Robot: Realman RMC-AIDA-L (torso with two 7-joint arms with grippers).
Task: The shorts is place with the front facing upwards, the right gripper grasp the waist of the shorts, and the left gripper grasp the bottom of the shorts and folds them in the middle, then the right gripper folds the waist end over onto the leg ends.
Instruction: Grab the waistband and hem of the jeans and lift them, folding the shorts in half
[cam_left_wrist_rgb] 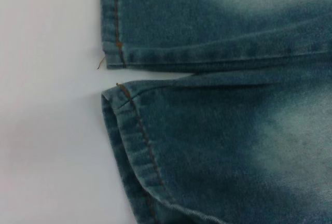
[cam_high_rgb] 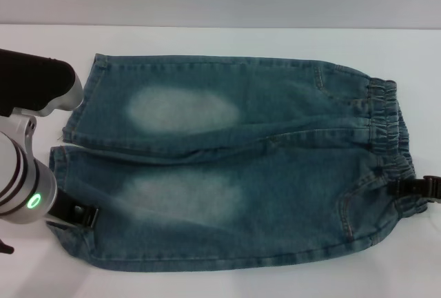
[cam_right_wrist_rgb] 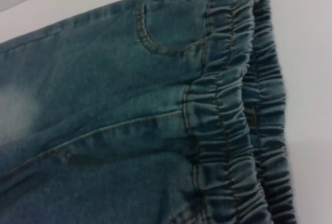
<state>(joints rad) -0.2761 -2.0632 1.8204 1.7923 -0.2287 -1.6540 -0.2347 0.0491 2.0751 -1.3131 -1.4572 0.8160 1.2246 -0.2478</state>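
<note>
So the shorts (cam_high_rgb: 234, 167) are spread flat on the white table (cam_high_rgb: 207, 39), front side up, 2 faded ovals on the legs. Taking the shorts as the landmark: the bottom of the shorts (cam_high_rgb: 65, 153) sits at the robot's left end and the waist end (cam_high_rgb: 382, 139), with its ruffled elastic, at the right end. The left gripper (cam_high_rgb: 81, 214) is right at the hem of the nearer leg, its black tip touching the denim there. The right gripper (cam_high_rgb: 417, 189) is at the waistband's nearer corner, against the elastic. Honestly can't tell how far open either claw is, or whether it's got cloth yet.
</note>
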